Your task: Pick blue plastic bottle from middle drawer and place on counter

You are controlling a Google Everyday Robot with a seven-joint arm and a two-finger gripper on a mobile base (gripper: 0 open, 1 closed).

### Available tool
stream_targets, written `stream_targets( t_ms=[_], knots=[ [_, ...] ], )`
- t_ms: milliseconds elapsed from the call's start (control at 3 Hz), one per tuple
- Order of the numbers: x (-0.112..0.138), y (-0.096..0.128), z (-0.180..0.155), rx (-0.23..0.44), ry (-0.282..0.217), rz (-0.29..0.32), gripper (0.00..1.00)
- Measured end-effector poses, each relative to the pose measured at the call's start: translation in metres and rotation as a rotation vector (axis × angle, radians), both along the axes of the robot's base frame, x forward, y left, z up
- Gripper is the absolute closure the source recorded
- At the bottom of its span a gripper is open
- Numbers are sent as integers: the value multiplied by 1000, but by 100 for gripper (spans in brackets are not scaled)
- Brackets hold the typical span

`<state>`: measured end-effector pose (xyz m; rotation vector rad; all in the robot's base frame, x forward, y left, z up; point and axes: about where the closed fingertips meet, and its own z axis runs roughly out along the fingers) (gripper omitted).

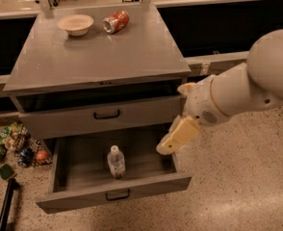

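Observation:
The blue plastic bottle, clear with a white cap, stands upright in the middle of the pulled-out middle drawer. The drawer is a wide grey one with a small black handle on its front. My gripper, cream-coloured, hangs from the white arm over the drawer's right side. It is right of the bottle, above it and apart from it, and holds nothing that I can see. The counter is the flat grey top of the cabinet above.
A white bowl and a crushed red soda can lie at the back of the counter. The top drawer is slightly open. Snack bags and small items litter the floor at left. A grey ledge runs behind at right.

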<state>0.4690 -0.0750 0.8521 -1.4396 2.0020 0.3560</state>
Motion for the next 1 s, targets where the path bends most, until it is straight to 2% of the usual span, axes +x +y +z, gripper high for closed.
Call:
stream_targets(
  t_ms=[333, 667, 1000],
  knots=[
    [-5, 26, -38, 114, 62, 10, 0],
    [-5, 43, -72, 223, 34, 12, 0],
    [16, 60, -105, 297, -19, -60, 0]
  ],
)
